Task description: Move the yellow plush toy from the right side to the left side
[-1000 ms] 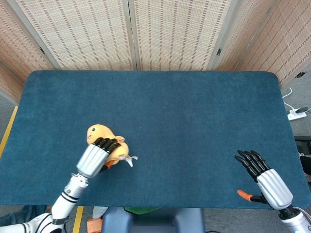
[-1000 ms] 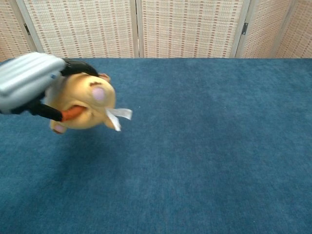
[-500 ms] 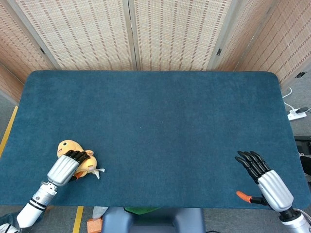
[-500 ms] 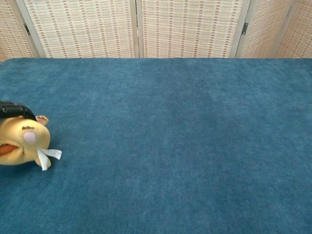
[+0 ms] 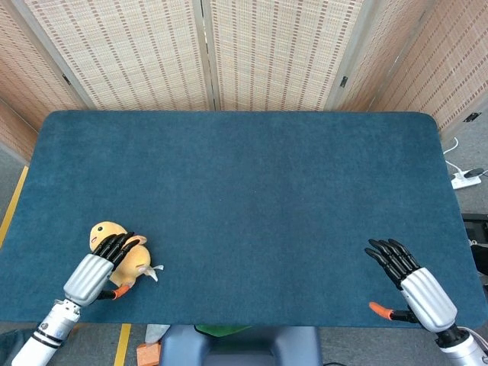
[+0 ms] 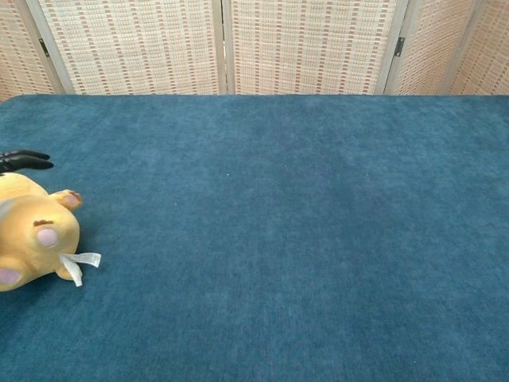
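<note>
Plush toy (image 5: 126,253) lies on the blue table (image 5: 252,191) near its front left corner, yellow and rounded, with a smaller head lobe toward the far side and a fuller body nearer the robot. In the chest view the toy (image 6: 36,239) shows pink paw pads, small ears and a white fabric tag (image 6: 77,263) sticking out to the side; no writing on the tag can be read. The left hand (image 5: 97,268) rests over the toy with its dark fingers (image 5: 116,245) stretched straight across it, not curled around it. The right hand (image 5: 408,276) is held above the table near the front right edge, fingers spread, holding nothing.
</note>
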Motion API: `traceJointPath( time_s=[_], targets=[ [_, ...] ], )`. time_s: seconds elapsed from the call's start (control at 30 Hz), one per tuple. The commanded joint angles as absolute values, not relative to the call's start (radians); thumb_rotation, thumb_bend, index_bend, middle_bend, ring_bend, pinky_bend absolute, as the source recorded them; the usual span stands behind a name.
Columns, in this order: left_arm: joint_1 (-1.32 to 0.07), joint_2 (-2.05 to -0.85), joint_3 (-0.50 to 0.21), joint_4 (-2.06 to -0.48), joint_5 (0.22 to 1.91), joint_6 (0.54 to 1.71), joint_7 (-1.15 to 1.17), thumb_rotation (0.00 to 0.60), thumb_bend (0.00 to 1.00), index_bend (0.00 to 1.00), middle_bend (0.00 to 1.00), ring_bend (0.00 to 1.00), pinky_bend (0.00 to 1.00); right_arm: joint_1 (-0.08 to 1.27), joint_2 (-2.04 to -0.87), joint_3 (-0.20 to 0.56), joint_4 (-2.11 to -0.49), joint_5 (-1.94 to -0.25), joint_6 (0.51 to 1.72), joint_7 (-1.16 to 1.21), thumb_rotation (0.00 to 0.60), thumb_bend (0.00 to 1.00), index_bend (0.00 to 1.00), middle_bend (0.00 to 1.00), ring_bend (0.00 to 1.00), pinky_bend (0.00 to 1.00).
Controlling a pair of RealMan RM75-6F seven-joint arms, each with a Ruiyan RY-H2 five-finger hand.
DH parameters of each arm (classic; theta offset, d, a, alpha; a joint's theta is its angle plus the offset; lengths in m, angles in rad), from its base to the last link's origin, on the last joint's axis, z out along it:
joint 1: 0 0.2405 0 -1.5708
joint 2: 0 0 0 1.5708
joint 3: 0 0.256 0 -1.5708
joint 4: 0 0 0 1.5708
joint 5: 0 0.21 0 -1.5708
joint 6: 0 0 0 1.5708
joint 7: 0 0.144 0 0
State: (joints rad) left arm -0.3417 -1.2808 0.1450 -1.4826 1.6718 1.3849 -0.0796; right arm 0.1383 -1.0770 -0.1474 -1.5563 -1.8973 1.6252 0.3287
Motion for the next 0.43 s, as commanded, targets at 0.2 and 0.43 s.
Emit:
traceJointPath(
  time_s=[0.2, 0.43],
  targets=[
    [-0.182, -1.149, 0.142, -1.626, 1.629, 1.594, 0.035, 0.600, 0.21, 0.00, 0.00, 0.00, 0.04, 0.117, -1.088, -0.134, -1.525, -1.906, 1.684, 0.319, 0.600, 0.10, 0.00, 0.00, 0.00, 0.00],
    [-0.043, -1.180, 0.099, -1.591, 1.514, 1.724, -0.041, 0.600, 0.23, 0.00, 0.00, 0.00, 0.04, 0.087, -1.116, -0.081, -1.562, -1.806, 1.660, 0.142, 0.600, 0.11, 0.00, 0.00, 0.00, 0.00]
  ],
)
